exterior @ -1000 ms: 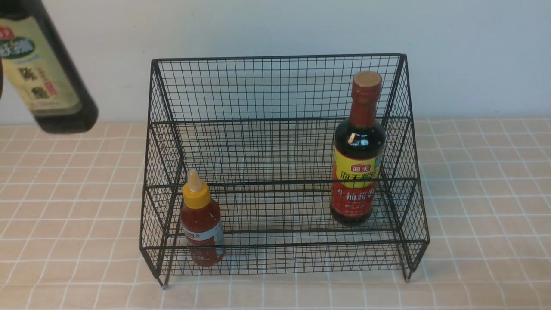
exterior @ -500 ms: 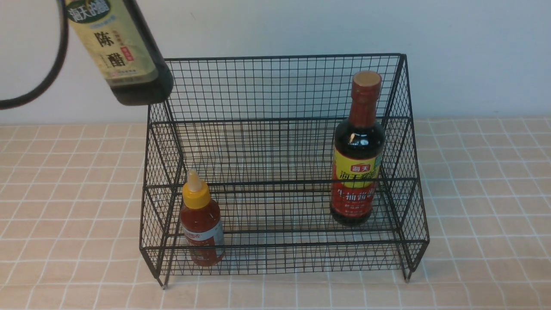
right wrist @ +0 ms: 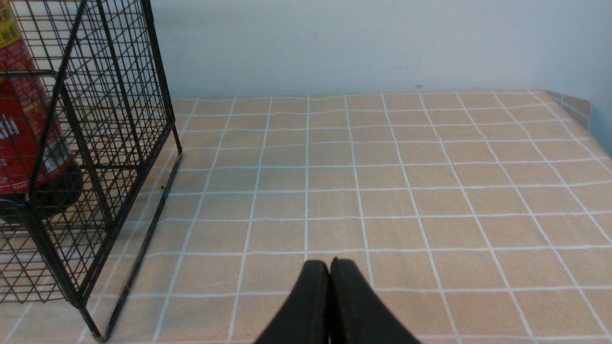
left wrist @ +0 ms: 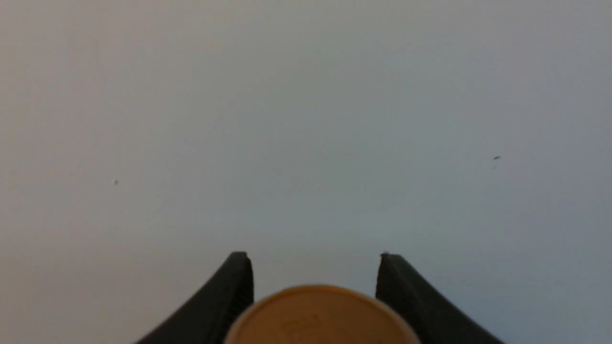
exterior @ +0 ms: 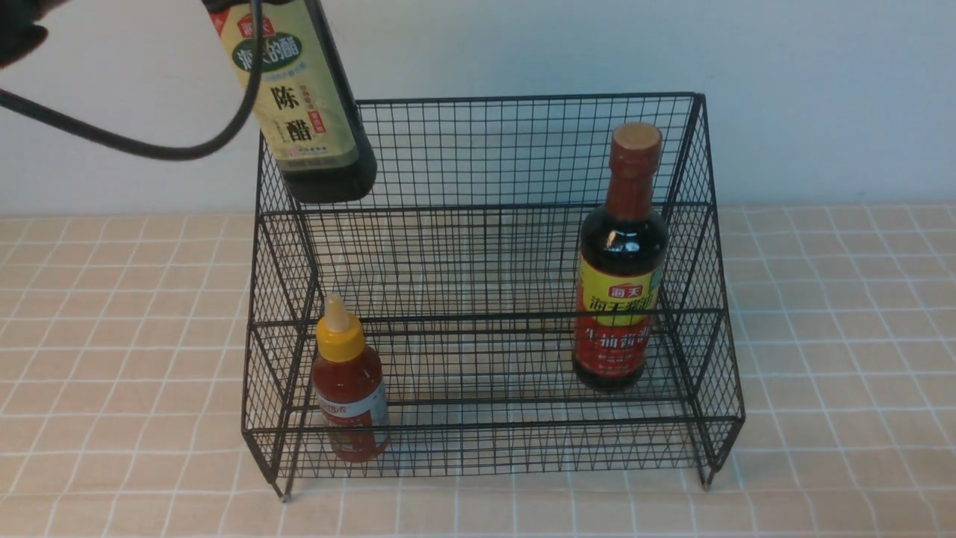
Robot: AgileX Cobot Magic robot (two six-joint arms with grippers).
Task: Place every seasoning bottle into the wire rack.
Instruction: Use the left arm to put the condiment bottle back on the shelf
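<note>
The black wire rack (exterior: 485,149) stands mid-table. The soy bottle (exterior: 621,261) stands upright in its right side; it also shows in the right wrist view (right wrist: 24,124). The small red sauce bottle (exterior: 349,381) stands in the front left of the rack. The tall vinegar bottle (exterior: 306,104) hangs tilted in the air above the rack's back left corner. My left gripper (left wrist: 313,260) is shut on it; its gold cap (left wrist: 318,317) shows between the fingers. My right gripper (right wrist: 330,265) is shut and empty, low over the table right of the rack (right wrist: 95,143).
A black cable (exterior: 134,146) loops at the upper left in front of the white wall. The tiled tablecloth (exterior: 836,336) stretches to the right of the rack; its right edge (right wrist: 573,105) shows in the right wrist view.
The vinegar bottle has moved right from the far upper left to above the rack's back left corner, carried by my left gripper. Nothing else has moved.
</note>
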